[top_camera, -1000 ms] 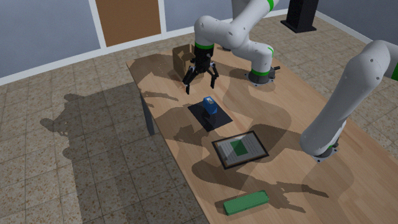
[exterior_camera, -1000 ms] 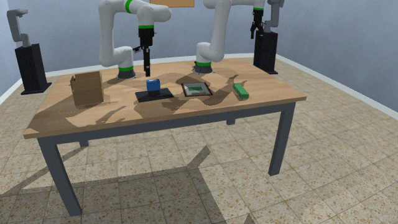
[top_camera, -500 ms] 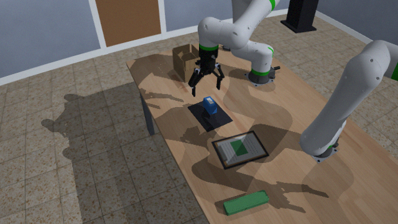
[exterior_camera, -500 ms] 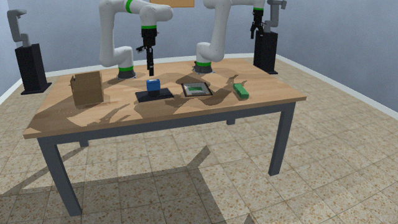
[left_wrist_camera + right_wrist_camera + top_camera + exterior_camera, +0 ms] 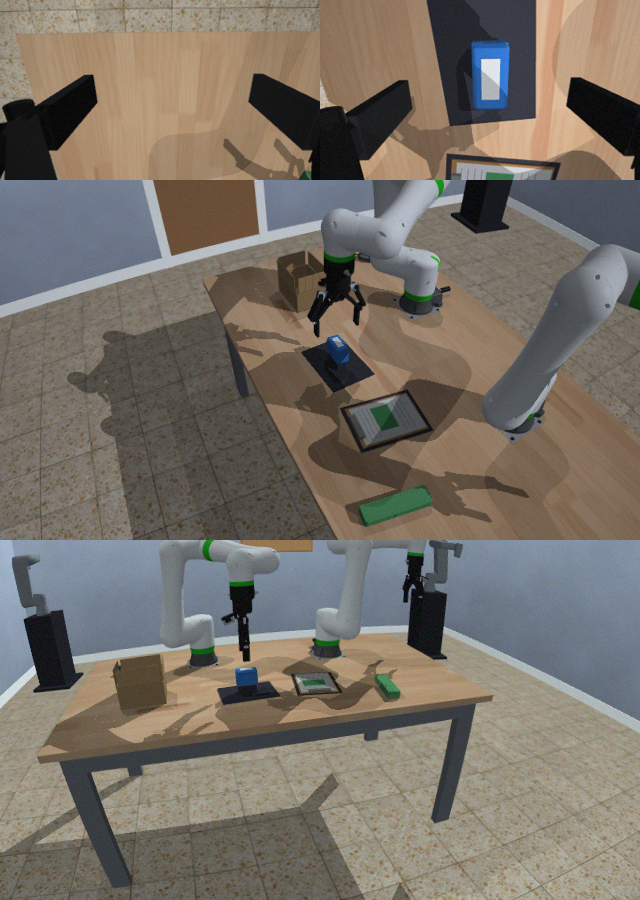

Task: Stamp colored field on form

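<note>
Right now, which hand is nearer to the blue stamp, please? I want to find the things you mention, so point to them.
Right. The right hand point(image 5: 337, 327) point(image 5: 244, 654) point(image 5: 489, 93) is open close above the blue stamp point(image 5: 338, 350) point(image 5: 246, 676) point(image 5: 490, 76), not gripping it; the left hand point(image 5: 413, 597) point(image 5: 172, 88) is raised higher, well away from it.

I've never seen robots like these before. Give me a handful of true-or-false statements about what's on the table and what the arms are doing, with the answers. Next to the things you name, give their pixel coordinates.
1. The blue stamp point(image 5: 338, 350) point(image 5: 246, 677) point(image 5: 490, 76) stands on the dark mat point(image 5: 332, 380) point(image 5: 227, 695) point(image 5: 521, 96). True.
2. The form's colored field point(image 5: 384, 417) point(image 5: 313, 683) point(image 5: 499, 176) is red. False: it is green.
3. The right end effector point(image 5: 336, 326) point(image 5: 245, 659) point(image 5: 489, 93) is open. True.
4. The left end effector point(image 5: 413, 600) point(image 5: 172, 88) grips the cardboard box point(image 5: 305, 292) point(image 5: 141, 685). False: it is open and holds nothing.
</note>
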Robot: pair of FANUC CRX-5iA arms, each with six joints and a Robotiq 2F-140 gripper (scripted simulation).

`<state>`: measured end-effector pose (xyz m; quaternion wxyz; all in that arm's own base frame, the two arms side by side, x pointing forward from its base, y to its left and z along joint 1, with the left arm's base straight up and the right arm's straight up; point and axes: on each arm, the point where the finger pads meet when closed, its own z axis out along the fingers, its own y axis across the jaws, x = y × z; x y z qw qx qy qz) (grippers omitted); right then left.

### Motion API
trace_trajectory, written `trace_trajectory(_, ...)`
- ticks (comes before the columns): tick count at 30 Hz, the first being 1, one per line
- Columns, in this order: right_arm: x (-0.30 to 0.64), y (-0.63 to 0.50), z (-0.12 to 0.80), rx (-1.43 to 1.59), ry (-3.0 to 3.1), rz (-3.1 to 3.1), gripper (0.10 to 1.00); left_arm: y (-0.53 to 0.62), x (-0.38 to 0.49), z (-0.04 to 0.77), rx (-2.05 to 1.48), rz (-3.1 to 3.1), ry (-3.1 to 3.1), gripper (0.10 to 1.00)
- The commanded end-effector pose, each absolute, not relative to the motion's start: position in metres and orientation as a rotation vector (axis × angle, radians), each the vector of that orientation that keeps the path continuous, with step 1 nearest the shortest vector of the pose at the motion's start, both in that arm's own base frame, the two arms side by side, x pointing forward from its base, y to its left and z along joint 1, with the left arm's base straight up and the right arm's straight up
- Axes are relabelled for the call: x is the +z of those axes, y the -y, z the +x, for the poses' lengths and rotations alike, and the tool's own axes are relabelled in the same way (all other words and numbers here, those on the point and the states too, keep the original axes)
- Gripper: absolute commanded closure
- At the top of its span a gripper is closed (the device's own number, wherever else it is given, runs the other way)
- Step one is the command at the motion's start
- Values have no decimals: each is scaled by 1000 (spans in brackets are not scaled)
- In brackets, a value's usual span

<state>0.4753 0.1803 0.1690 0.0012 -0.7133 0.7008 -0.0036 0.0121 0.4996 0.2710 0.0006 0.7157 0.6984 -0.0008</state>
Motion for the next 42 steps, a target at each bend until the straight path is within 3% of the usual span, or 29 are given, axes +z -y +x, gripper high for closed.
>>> trace_trajectory(1,170,-182,474,-8,-2199,-2239,98,-500,272,12,0,2249,-2194,98)
trace_trajectory(32,169,-184,471,-1,-2200,-2241,98,-500,272,12,0,2249,-2194,98)
trace_trajectory(42,217,-184,471,-1,-2200,-2241,98,-500,272,12,0,2249,-2194,98)
